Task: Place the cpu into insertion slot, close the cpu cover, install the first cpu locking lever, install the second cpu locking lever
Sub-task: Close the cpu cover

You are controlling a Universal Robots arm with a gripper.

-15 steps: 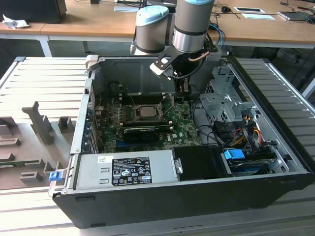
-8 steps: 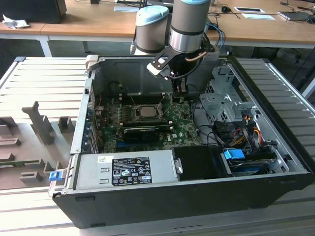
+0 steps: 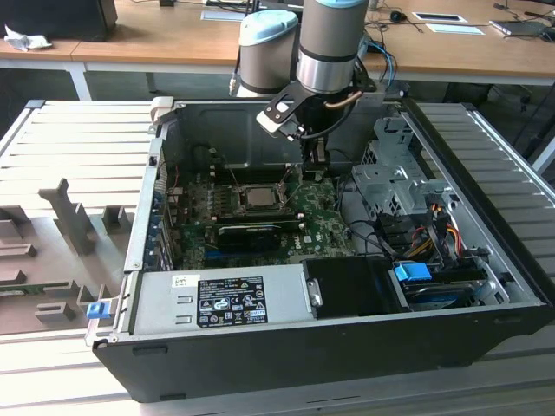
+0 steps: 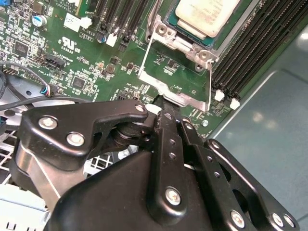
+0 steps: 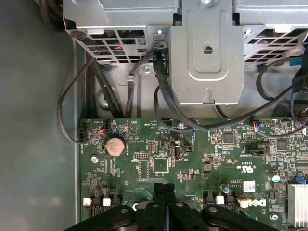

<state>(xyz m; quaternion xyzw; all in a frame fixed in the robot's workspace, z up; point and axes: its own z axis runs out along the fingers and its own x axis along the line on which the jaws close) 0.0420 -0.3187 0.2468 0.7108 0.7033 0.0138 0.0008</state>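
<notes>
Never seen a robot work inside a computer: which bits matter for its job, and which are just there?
Job: cpu, insertion slot, cpu cover, gripper at the cover's edge.
Just there: power supply, drive cage, cables, coin battery, memory slots.

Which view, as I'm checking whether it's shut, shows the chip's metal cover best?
Second wrist view: the cover is open beside the chip, end effector at its edge. The exterior view has it small beneath the arm; the first wrist view faces the circuit board.
</notes>
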